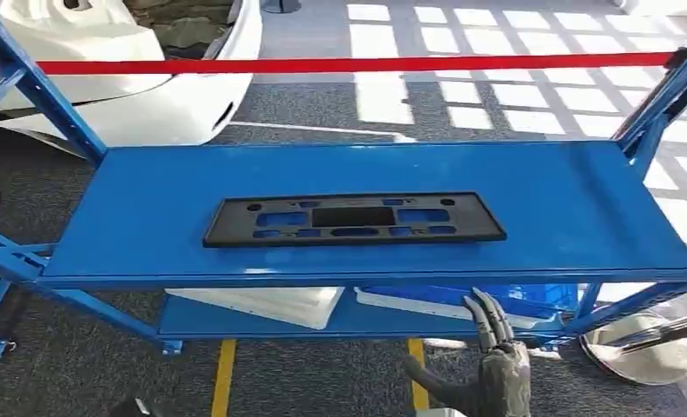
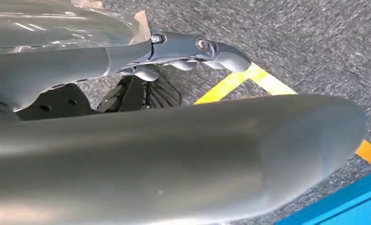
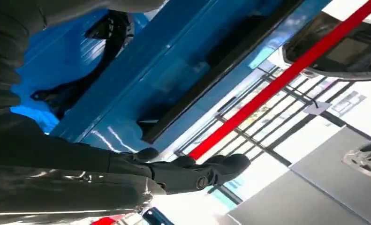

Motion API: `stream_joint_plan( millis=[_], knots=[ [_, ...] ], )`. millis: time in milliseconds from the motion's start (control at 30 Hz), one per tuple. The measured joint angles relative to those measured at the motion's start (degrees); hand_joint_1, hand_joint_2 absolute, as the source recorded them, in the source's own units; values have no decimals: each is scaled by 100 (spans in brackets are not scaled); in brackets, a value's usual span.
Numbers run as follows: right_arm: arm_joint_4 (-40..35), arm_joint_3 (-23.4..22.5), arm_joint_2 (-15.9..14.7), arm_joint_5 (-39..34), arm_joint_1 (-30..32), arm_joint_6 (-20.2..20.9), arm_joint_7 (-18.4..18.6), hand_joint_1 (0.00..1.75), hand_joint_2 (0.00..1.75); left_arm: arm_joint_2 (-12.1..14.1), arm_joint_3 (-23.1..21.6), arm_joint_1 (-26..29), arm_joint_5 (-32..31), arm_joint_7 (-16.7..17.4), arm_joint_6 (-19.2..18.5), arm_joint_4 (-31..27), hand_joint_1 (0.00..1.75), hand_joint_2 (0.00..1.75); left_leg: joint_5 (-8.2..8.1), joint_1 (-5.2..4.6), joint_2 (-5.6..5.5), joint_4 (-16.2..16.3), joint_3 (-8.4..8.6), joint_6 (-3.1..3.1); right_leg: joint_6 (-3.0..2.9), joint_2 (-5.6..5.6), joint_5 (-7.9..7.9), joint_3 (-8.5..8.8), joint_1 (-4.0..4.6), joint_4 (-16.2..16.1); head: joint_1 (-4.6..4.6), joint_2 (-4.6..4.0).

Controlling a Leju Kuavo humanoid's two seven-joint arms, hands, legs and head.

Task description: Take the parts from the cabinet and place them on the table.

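Observation:
A flat black plastic part (image 1: 353,218) with several cut-outs lies lengthwise in the middle of the blue rack's top shelf (image 1: 131,208). My right hand (image 1: 496,360) is raised in front of the shelf's near edge, below the part's right end. Its fingers point up and are spread, and it holds nothing. The right wrist view looks past the fingers (image 3: 197,171) at the shelf from below its edge, with the part's dark edge (image 3: 197,96) beyond. My left hand (image 2: 164,140) hangs low over the carpet, its fingers (image 2: 193,47) straight and empty.
On the lower shelf lie white panels (image 1: 261,304) and a blue crate (image 1: 513,297). A red barrier tape (image 1: 340,63) runs behind the rack, with a white car body (image 1: 148,78) past it. A chrome stand base (image 1: 635,347) sits at the right, and yellow floor lines (image 1: 223,378) run underfoot.

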Motion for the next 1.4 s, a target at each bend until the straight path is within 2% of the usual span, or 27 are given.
stream_joint_plan(
  millis=[200,333,467,667,867,1100,1267,1400],
  knots=[
    [2,-273,-249,600,3,195,291,0,175,0,-33,-10,0,39,81,0,0,0,-1,-24,0,1,18,3,7,0,4,19,-21,-5,-2,0],
    [0,-406,-417,728,9,291,407,0,175,0,-41,-13,2,59,109,0,0,0,-2,-28,0,1,19,4,8,-2,4,20,-24,-6,-2,0],
    [-7,-552,-598,1027,15,398,692,0,175,0,-41,-21,0,81,135,0,0,0,-3,-29,0,2,19,6,8,-6,4,19,-25,-7,-2,0],
    [-63,-1140,-1197,1746,33,671,1063,0,175,0,-42,-22,0,111,140,0,0,0,-5,-34,0,2,21,8,11,-6,5,21,-29,-9,-2,0],
    [-77,-1563,-1692,2031,7,807,1115,0,175,0,-50,-36,0,131,135,0,0,0,-7,-35,0,3,21,12,12,-6,6,21,-31,-10,-2,0],
    [-94,-1665,-2007,2480,-135,888,1137,0,175,0,-61,-48,0,164,129,0,0,0,-6,-33,2,3,20,12,12,-5,6,21,-31,-9,-2,0],
    [15,-1571,-2396,3048,-763,934,1032,0,175,0,-76,-104,0,240,103,0,0,0,0,-37,4,3,22,22,24,-4,14,24,-40,-9,-2,0],
    [203,-1195,-2632,3209,-1460,1019,933,0,175,0,-144,-131,0,269,72,0,0,0,2,-38,4,4,24,23,28,-4,17,25,-40,-9,-2,0]
  ],
)
